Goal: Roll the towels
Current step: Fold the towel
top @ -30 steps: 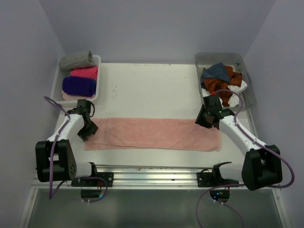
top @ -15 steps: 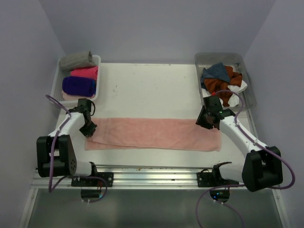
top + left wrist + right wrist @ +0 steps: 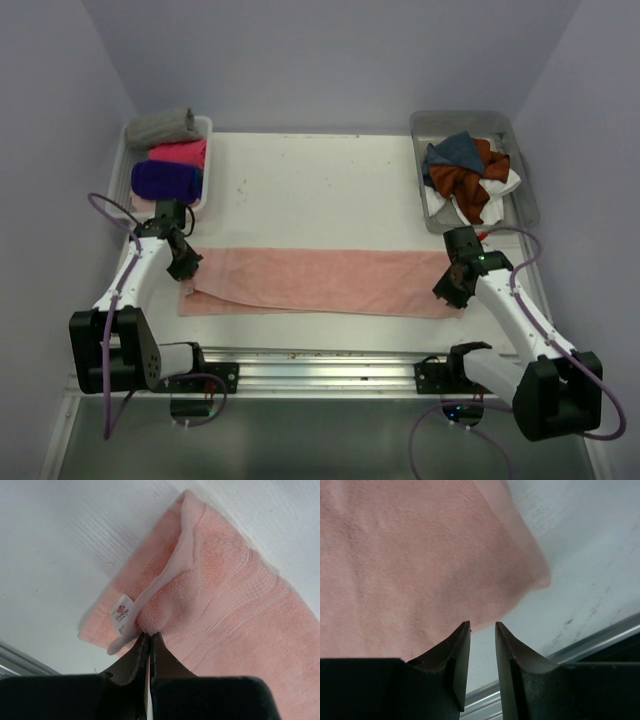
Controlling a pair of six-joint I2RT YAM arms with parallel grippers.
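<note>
Nearest, at 6 o'clock: metal rail [image 3: 320,358] under both arm bases.

Just beyond, spread flat from 8 to 4 o'clock over the near half of the table [image 3: 320,185]: salmon towel [image 3: 320,280] [image 3: 240,615] [image 3: 395,555], long side parallel to the rail, two layers showing at its left end.

At 4 o'clock, above the towel's near right corner: right gripper [image 3: 452,292] [image 3: 482,627]. Hovers with jaws a narrow slit apart and nothing between them. The tips do not touch the cloth.

At 8 o'clock, on the towel's left end: left gripper [image 3: 186,270] [image 3: 149,640]. Pinches a raised fold of the upper layer, jaws squeezed tight on it, just beside a small white label [image 3: 121,614].

Farther back, at 10 o'clock: white basket [image 3: 208,160] holding three rolls in a row, purple roll [image 3: 165,181] nearest, then hot pink roll [image 3: 180,152], then grey roll [image 3: 160,127].

At 2 o'clock: clear bin [image 3: 465,117] with a loose heap, rust towel [image 3: 460,185], white towel [image 3: 505,185] and teal towel [image 3: 455,152] tangled together.
</note>
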